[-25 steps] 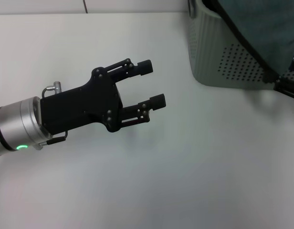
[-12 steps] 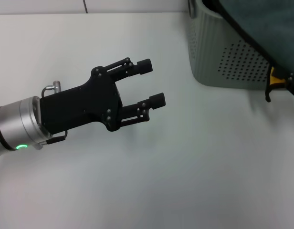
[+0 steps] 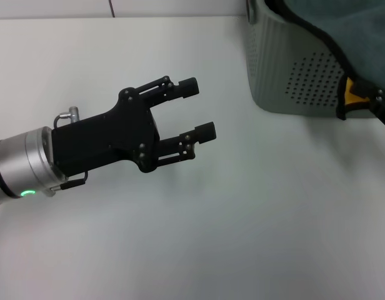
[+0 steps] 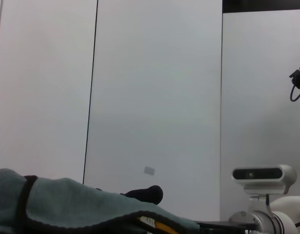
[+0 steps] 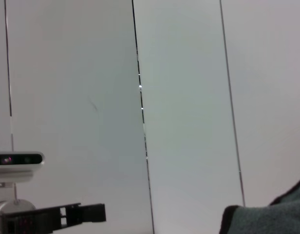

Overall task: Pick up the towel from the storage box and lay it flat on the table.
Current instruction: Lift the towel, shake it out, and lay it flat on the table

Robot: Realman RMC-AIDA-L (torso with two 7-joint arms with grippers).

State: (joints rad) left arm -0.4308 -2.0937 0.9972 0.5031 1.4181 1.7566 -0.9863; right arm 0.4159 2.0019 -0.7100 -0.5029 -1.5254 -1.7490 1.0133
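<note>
Left gripper [image 3: 199, 109], jaws apart and empty above the plain white table [image 3: 255, 212]; right gripper closed on the towel's edge; risk: teal-grey fleecy towel [image 3: 342, 28] snagging the perforated grey-green storage box [image 3: 286, 75], dragging it.

White table [image 3: 255, 212]; storage box [image 3: 280, 75] stands at far right corner

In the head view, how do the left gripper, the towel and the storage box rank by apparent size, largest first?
1. left gripper, nearest the camera, which inflates it
2. towel and storage box: both cropped at the frame edge, so unranked
</note>
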